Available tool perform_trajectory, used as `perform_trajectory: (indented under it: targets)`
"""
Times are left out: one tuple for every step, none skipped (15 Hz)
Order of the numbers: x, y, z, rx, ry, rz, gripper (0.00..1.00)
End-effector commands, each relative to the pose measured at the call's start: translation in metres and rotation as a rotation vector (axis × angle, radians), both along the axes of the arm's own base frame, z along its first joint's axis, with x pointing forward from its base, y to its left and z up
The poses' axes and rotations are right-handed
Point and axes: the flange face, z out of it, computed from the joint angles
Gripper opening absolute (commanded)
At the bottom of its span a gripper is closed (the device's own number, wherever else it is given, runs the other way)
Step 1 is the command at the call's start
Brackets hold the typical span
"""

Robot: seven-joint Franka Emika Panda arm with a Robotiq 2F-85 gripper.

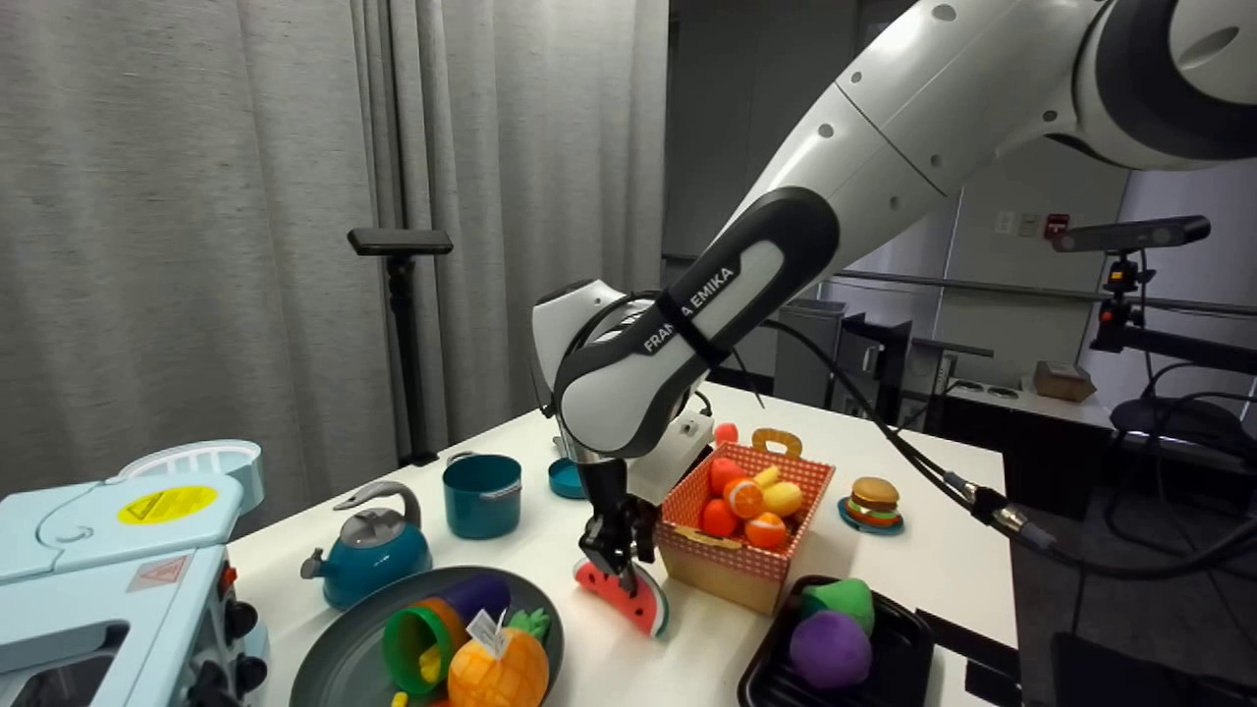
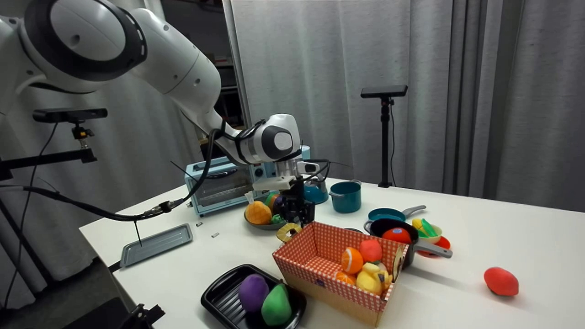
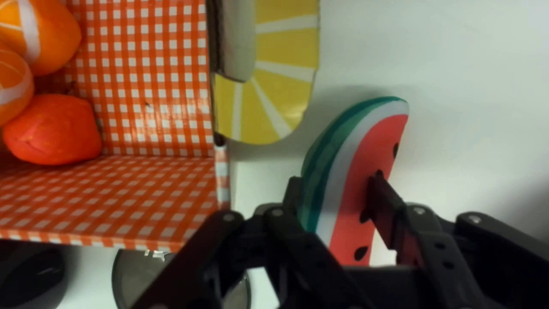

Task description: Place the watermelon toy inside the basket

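Wrist view: the gripper is closing on the watermelon toy near its middle, a sensible place to hold; it is probably weighing little, giving softly, perhaps slipping if gripped towards its ends. In an exterior view, it is leaning just outside the basket. In an exterior view, the basket, standing on the table, is hiding it.

Diffuse light leaves the table bright around the gripper, while the wall well behind it is dim in an exterior view. The wrist view is greyer, the gripper's near parts dark and out of focus; a soft-edged shadow lies between the watermelon at its tips and the basket beside it, fairly sharp inside but spotted with faint glare
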Motion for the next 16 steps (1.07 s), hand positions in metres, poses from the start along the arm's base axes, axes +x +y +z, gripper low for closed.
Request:
perform_trajectory:
  targets:
    - [0.001, -0.006, -0.005, 0.005, -0.013, -0.019, 0.2]
    - [0.001, -0.008, -0.004, 0.008, -0.014, -0.023, 0.14]
    - [0.001, -0.007, -0.003, 0.01, -0.015, -0.028, 0.07]
    - [0.002, -0.008, -0.002, 0.015, -0.017, -0.03, 0.02]
    - [0.002, -0.008, 0.0, 0.022, -0.021, -0.033, 0.0]
    - [0.003, -0.007, 0.003, 0.032, -0.027, -0.036, 0.0]
    - [0.004, -0.006, 0.009, 0.043, -0.037, -0.037, 0.03]
    - [0.005, -0.005, 0.013, 0.052, -0.048, -0.039, 0.03]
    - [0.007, -0.002, 0.019, 0.063, -0.065, -0.039, 0.03]
    - [0.008, -0.001, 0.023, 0.073, -0.077, -0.037, 0.03]
    - [0.009, 0.002, 0.026, 0.08, -0.086, -0.03, 0.03]
    - [0.009, 0.004, 0.029, 0.077, -0.092, -0.024, 0.38]
    - [0.009, 0.006, 0.03, 0.071, -0.091, -0.016, 0.38]
    - [0.009, 0.007, 0.031, 0.067, -0.089, -0.011, 0.44]
    - [0.008, 0.008, 0.03, 0.058, -0.079, -0.007, 0.5]
    - [0.007, 0.008, 0.028, 0.052, -0.07, -0.002, 0.58]
